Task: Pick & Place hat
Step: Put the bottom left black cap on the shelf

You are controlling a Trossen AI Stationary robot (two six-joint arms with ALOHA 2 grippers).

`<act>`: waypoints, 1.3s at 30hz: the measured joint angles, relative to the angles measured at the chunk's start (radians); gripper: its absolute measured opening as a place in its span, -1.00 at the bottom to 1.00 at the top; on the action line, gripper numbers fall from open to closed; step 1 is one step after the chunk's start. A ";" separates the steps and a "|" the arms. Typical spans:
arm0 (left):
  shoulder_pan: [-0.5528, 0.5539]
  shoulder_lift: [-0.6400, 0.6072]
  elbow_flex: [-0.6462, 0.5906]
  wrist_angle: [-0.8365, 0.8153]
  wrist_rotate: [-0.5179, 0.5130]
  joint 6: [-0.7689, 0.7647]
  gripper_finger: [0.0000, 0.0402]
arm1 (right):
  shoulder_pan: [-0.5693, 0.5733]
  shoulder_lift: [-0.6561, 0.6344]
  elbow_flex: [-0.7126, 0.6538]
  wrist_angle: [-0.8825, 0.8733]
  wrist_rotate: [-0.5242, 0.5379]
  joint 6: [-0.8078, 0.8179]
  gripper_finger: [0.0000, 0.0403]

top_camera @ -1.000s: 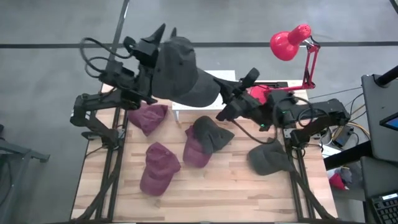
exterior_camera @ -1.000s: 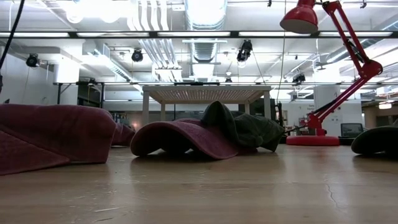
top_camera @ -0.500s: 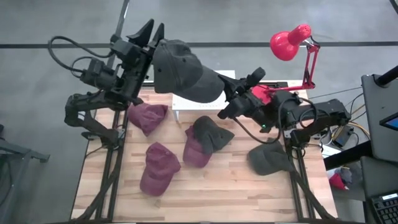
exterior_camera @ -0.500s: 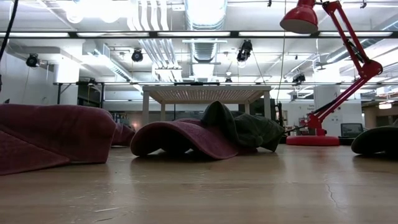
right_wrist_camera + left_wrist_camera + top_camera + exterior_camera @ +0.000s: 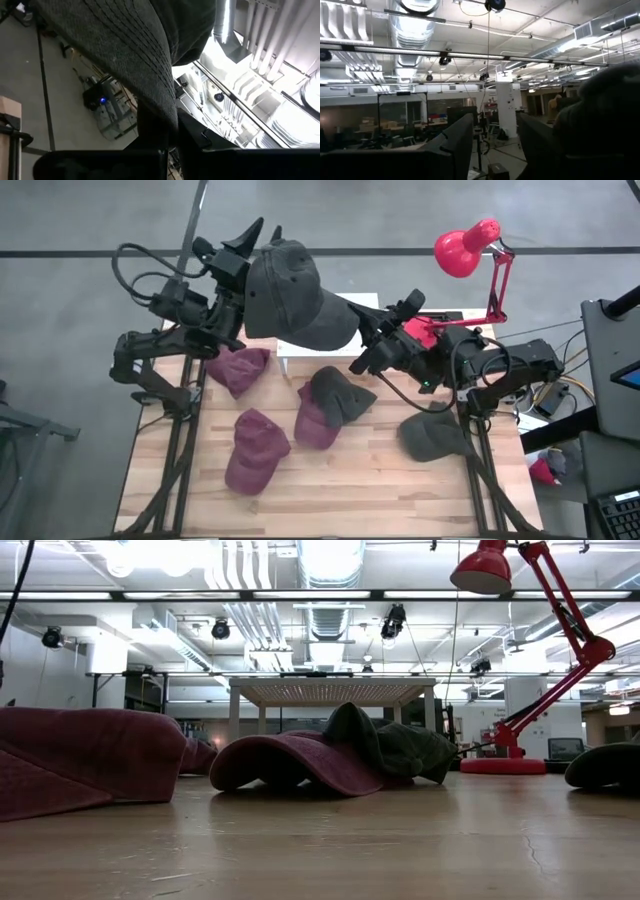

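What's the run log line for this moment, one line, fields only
phase: hat lifted | left gripper: open, at gray hat crown | right gripper: shut on gray hat brim | table: other hats lying

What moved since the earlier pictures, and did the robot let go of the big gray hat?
The left gripper swung out to the left and came back, the gray hat swaying with it. The right gripper stayed shut on the hat's brim. The hats on the table and the red lamp stayed put.
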 joint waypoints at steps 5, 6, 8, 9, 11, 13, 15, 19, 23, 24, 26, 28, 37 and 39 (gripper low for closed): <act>0.000 -0.014 0.010 0.001 -0.023 0.052 -0.19 | 0.000 -0.022 0.000 0.028 0.003 -0.015 -0.94; 0.000 -0.019 0.009 0.000 -0.032 0.064 -0.19 | 0.000 -0.025 0.000 0.033 0.004 -0.019 -0.94; 0.000 -0.025 0.007 0.001 -0.043 0.074 -0.19 | 0.000 -0.032 0.001 0.035 0.005 -0.025 -0.94; 0.000 -0.028 0.007 0.001 -0.046 0.075 -0.19 | 0.000 -0.034 0.000 0.037 0.004 -0.026 -0.94; 0.000 -0.032 0.007 0.001 -0.048 0.075 -0.19 | 0.000 -0.034 0.000 0.055 0.004 -0.030 -0.94; 0.000 -0.032 0.007 0.001 -0.049 0.086 -0.19 | 0.000 -0.037 0.000 0.081 0.004 -0.049 -0.94; 0.001 -0.032 0.006 0.000 -0.054 0.117 -0.19 | -0.001 -0.039 0.000 0.118 0.004 -0.074 -0.94; 0.001 -0.035 0.006 0.000 -0.057 0.174 -0.19 | -0.015 -0.040 0.001 0.192 0.030 -0.148 -0.94; 0.001 -0.046 0.010 0.001 -0.074 0.188 -0.19 | -0.047 -0.040 0.001 0.212 0.095 -0.157 -0.94; 0.001 -0.050 0.011 0.001 -0.080 0.202 -0.19 | -0.056 -0.040 0.001 0.213 0.122 -0.157 -0.94; 0.001 -0.059 0.012 0.002 -0.091 0.225 -0.19 | -0.076 -0.033 0.001 0.213 0.174 -0.157 -0.94; 0.001 -0.068 0.013 0.004 -0.108 0.233 -0.19 | -0.095 -0.025 0.001 0.210 0.213 -0.157 -0.94; 0.001 -0.103 0.004 0.003 -0.231 0.303 -0.19 | -0.161 0.076 0.000 0.156 0.298 -0.157 -0.94; 0.001 -0.111 0.000 0.003 -0.266 0.304 -0.19 | -0.174 0.113 0.000 0.150 0.301 -0.157 -0.94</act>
